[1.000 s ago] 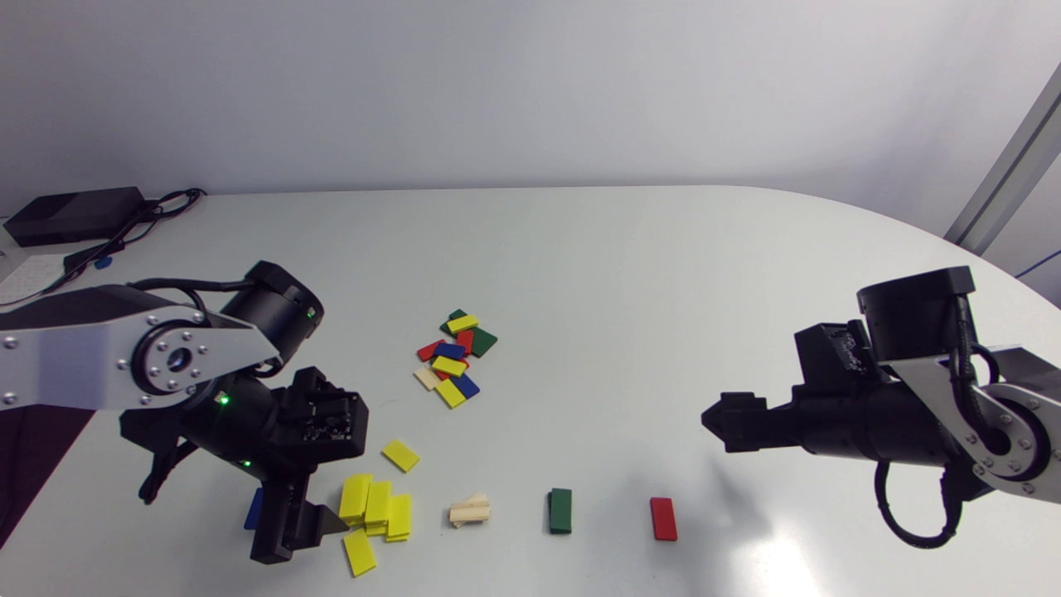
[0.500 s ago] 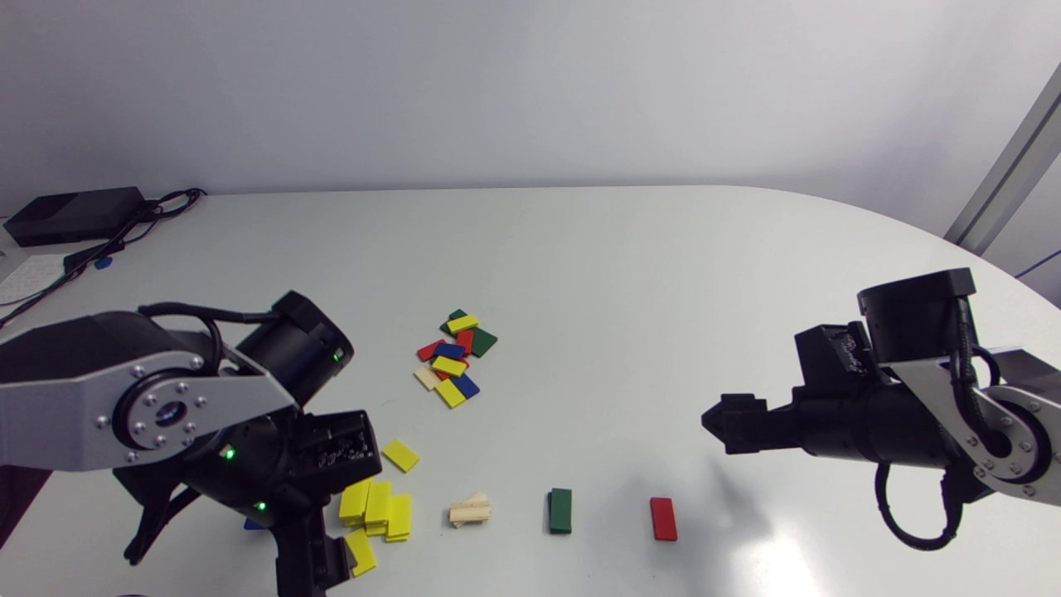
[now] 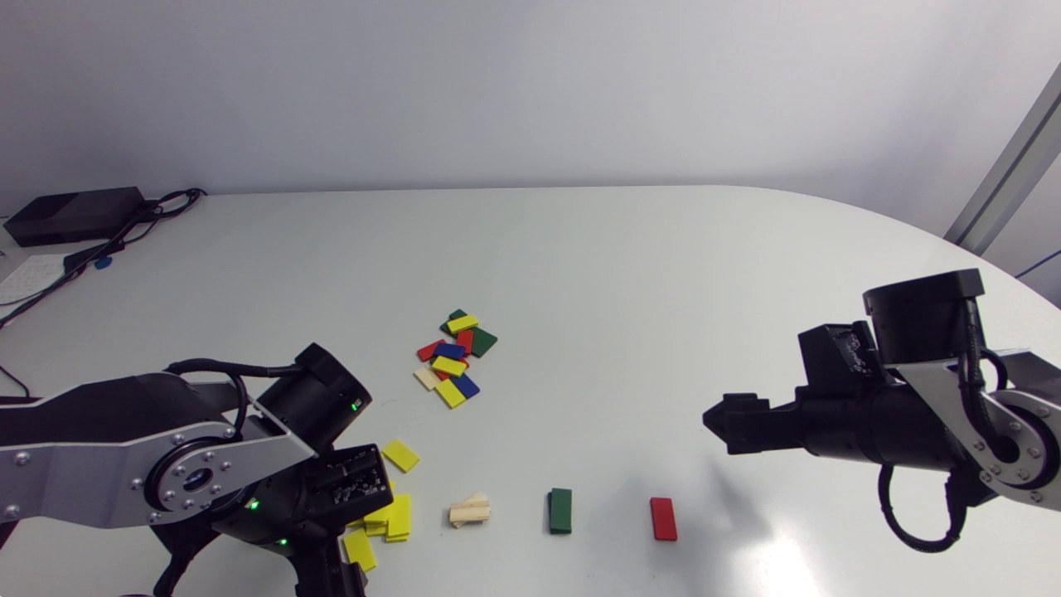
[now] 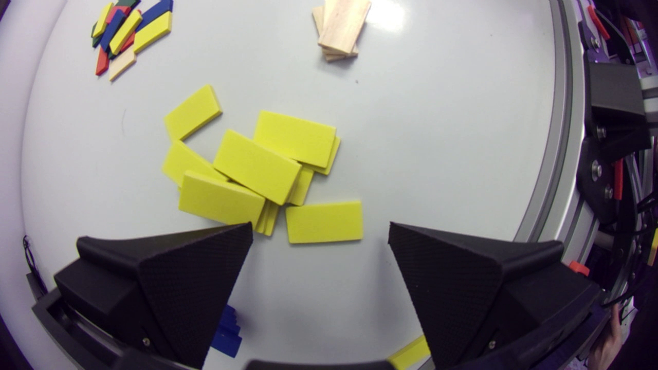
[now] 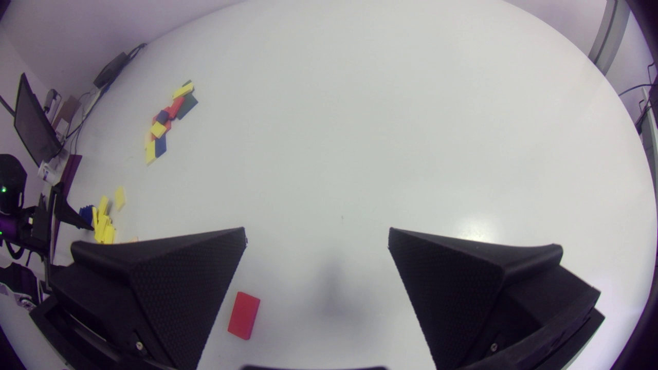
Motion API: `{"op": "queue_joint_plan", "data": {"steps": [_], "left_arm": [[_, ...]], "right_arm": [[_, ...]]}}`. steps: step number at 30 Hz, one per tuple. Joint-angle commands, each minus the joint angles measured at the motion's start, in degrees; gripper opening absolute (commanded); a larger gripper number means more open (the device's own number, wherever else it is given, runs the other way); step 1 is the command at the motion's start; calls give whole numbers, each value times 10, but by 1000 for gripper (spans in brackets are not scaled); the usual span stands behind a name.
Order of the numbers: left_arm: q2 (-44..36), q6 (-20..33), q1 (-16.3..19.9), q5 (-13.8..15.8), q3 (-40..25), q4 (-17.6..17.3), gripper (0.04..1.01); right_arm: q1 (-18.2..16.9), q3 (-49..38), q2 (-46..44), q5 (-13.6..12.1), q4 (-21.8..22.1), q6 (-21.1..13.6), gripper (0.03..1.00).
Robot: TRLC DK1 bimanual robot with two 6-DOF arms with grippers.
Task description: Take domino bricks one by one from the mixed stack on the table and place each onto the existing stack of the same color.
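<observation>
Now our left gripper [image 4: 320,228], fingers spread and empty, comes down near the sprawled yellow stack [image 4: 257,167] just ahead; the mixed stack [image 4: 128,31] beyond awaits.

The mixed pile [image 3: 454,358] lies behind the row of stacks [image 3: 470,510].

The light is bright, even and soft, and it comes from above. The glossy white desk [image 3: 630,274] carries a pale patch of glare at its front edge, near the flat red domino brick [image 3: 663,518]. A faint grey shadow lies below the matte black right end effector [image 3: 711,421]. In the left wrist view a glare spot sits beside the pale wooden brick stack [image 4: 340,25], and the bright yellow bricks [image 4: 257,164] throw thin, short shadows. Both wrist views bend the desk's edge strongly, and their corners are dark.
</observation>
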Motion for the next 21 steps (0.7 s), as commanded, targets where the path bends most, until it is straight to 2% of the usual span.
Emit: {"op": "queue_joint_plan", "data": {"steps": [1,7,12,21], "left_arm": [[22,-22,-7,-5,-12,8,939],[16,-42,-26,-7,-18,6,939],[2,-47,-27,-7,-31,6,939],[7,-47,-27,-7,-44,32,939]], "right_arm": [[1,-19,-4,-2,1,-3,974],[5,-18,-2,-2,2,-2,974],[12,-18,1,-1,2,0,974],[16,-19,1,-1,2,1,974]]}}
